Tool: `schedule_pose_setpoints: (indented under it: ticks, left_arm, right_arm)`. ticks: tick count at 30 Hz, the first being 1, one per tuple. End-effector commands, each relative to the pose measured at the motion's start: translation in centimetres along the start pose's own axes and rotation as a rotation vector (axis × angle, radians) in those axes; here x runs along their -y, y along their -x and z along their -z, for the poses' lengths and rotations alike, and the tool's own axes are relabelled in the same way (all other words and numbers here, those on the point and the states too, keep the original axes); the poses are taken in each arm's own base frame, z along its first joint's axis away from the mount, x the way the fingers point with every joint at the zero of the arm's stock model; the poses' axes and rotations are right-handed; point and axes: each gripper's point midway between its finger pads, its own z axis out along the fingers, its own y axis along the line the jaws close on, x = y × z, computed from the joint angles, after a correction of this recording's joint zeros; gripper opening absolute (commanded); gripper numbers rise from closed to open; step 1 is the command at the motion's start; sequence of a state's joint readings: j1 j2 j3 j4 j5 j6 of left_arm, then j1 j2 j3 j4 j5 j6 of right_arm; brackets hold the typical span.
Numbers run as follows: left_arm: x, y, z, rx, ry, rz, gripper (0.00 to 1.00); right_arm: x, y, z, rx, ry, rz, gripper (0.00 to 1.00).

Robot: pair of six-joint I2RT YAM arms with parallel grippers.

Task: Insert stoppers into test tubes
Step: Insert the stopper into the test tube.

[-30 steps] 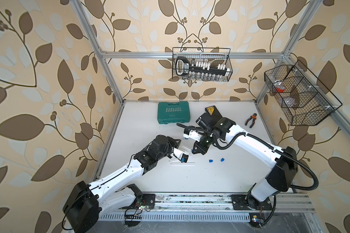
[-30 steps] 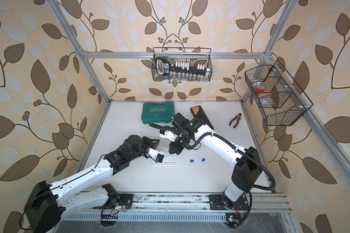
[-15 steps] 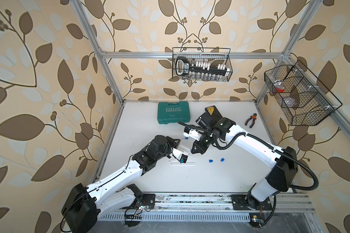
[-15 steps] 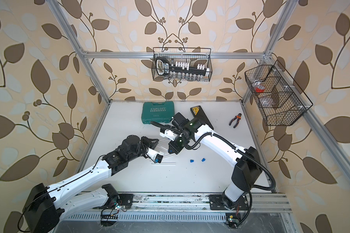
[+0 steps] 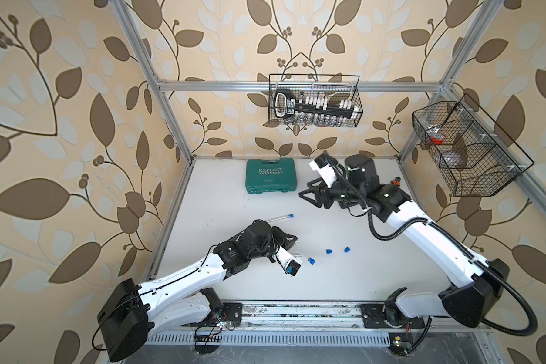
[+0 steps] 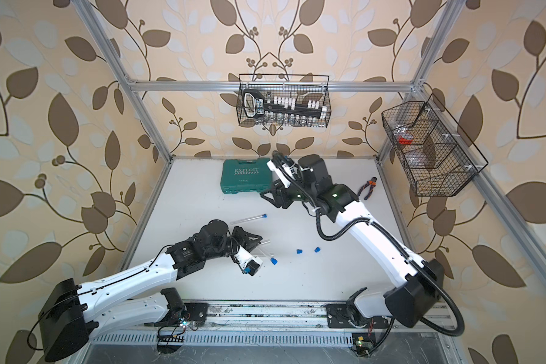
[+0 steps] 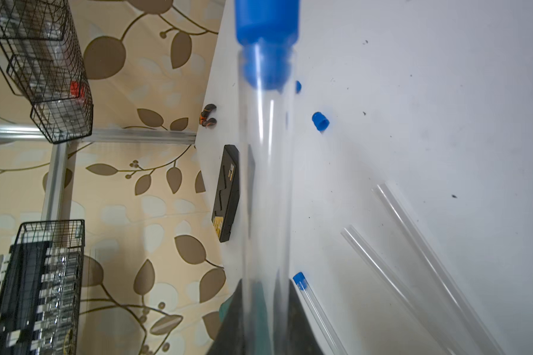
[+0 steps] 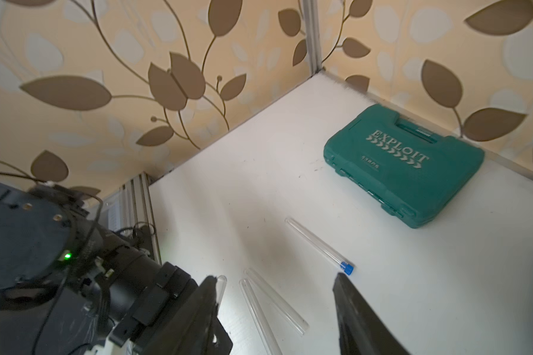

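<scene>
left wrist view, left gripper (image 7: 265, 310) pinching stoppered test tube (image 7: 265, 184), right gripper (image 8: 274, 276) spread, empty

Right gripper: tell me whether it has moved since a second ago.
Yes. The right gripper has retreated rearward and now hangs high above the table.

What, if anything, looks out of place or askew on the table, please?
Nothing looks broken or spilled. Two open test tubes lie splayed in a V on the table, two loose stoppers lie scattered nearby, and dark specks dot the white surface.
</scene>
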State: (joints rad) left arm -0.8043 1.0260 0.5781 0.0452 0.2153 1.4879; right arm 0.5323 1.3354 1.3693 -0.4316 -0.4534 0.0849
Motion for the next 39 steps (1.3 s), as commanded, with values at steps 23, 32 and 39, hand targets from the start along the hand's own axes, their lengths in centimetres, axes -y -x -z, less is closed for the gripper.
schedule_pose_setpoints:
  ticks: [23,32,39]
  left_arm:
    - [-9.8,0.3,1.2,0.412,0.404,1.13,0.0]
    - [-10.2,1.1,1.8,0.465,0.406,1.123,0.0]
    - [-10.8,1.8,2.2,0.51,0.403,1.101,0.0]
  right_arm:
    - [-2.3,-2.8,4.8,-0.147,0.444,-0.964,0.7]
    - [-5.2,-2.1,2.9,-0.202,0.528,-0.956,0.6]
    - [-5.8,-2.0,2.3,-0.217,0.551,-0.958,0.56]
